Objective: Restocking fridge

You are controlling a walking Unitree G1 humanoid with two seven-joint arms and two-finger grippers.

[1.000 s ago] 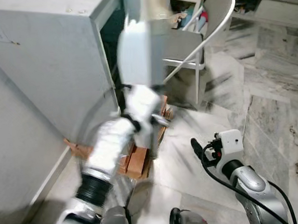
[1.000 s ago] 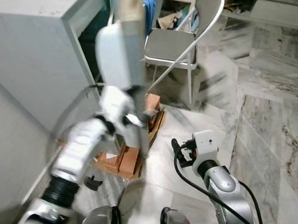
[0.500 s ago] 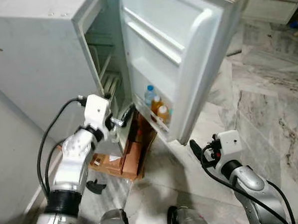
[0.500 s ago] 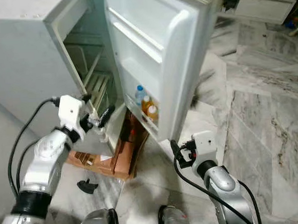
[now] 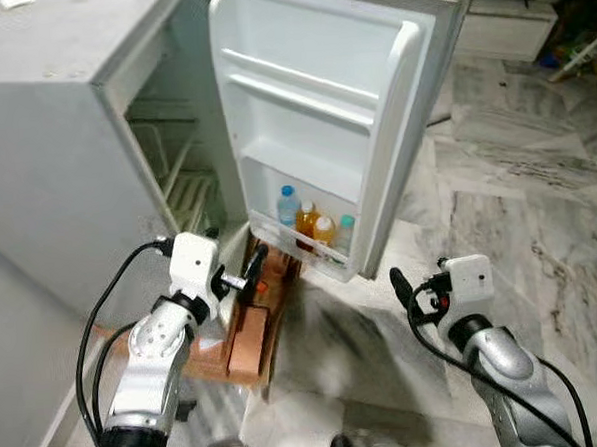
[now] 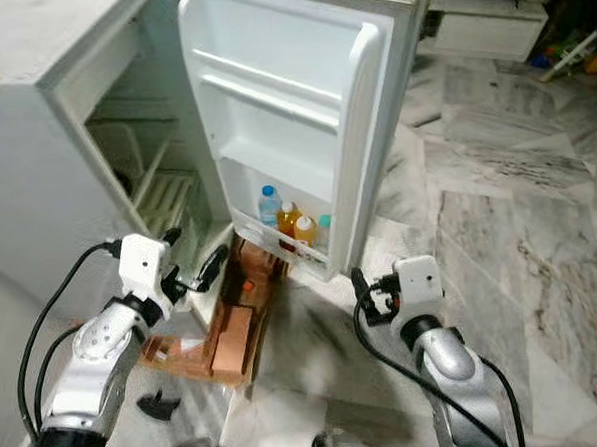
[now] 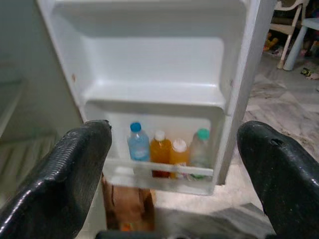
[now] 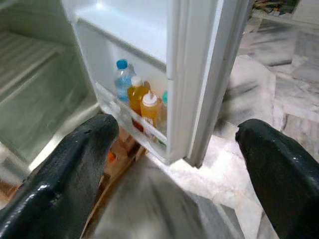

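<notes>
the left gripper [image 7: 174, 169] has its fingers spread wide and holds nothing; it hangs low before the fridge door [image 5: 323, 112], pointing at the bottom door shelf [image 7: 159, 172]. the right gripper [image 8: 174, 164] is also spread wide and empty, low to the right of the door's free edge, aimed at the same shelf from the side.

on that shelf four bottles stand upright in a row, touching or nearly so: a clear bottle with a blue cap [image 7: 138, 144], two orange bottles with white caps [image 7: 160, 148] and [image 7: 178, 153], and a clear bottle with a green cap [image 7: 199, 148]. the two door shelves above them are bare.

the door stands wide open. the fridge [image 5: 64, 146] is a pale grey box to the left, its inside showing white wire racks [image 5: 182, 195]. under its front corner lie reddish bricks [image 5: 249, 331] on a flat board. the floor [image 5: 518, 202] is grey veined marble. a white plastic chair [image 7: 289, 25] stands well behind the door.
</notes>
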